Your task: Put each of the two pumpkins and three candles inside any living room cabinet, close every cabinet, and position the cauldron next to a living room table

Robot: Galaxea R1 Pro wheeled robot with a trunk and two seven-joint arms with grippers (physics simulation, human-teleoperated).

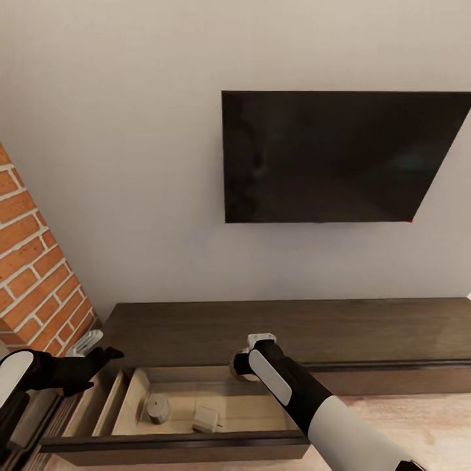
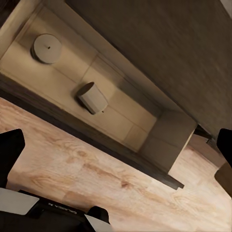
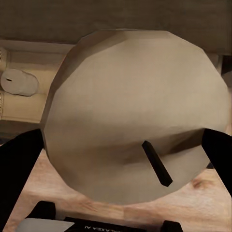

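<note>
The dark-brown cabinet point(image 1: 275, 327) runs along the wall, and its left drawer point(image 1: 176, 448) is pulled out. On the drawer's pale bottom, one candle point(image 1: 157, 408) point(image 2: 47, 48) stands upright and a second candle point(image 1: 207, 418) point(image 2: 92, 97) lies on its side. My right gripper point(image 1: 243, 365) point(image 3: 121, 159) hovers over the drawer's back right corner, shut on a third pale candle point(image 3: 135, 111) whose dark wick faces the camera. My left gripper point(image 1: 98, 369) point(image 2: 116, 145) is open and holds nothing, beside the drawer's left end. The pumpkins, cauldron and table are out of view.
A black television point(image 1: 340, 157) hangs on the wall above the cabinet. A brick wall point(image 1: 33, 275) stands at the left, close to my left arm. Light wooden floor point(image 1: 405, 418) lies in front of the cabinet. The cabinet's right drawer front is closed.
</note>
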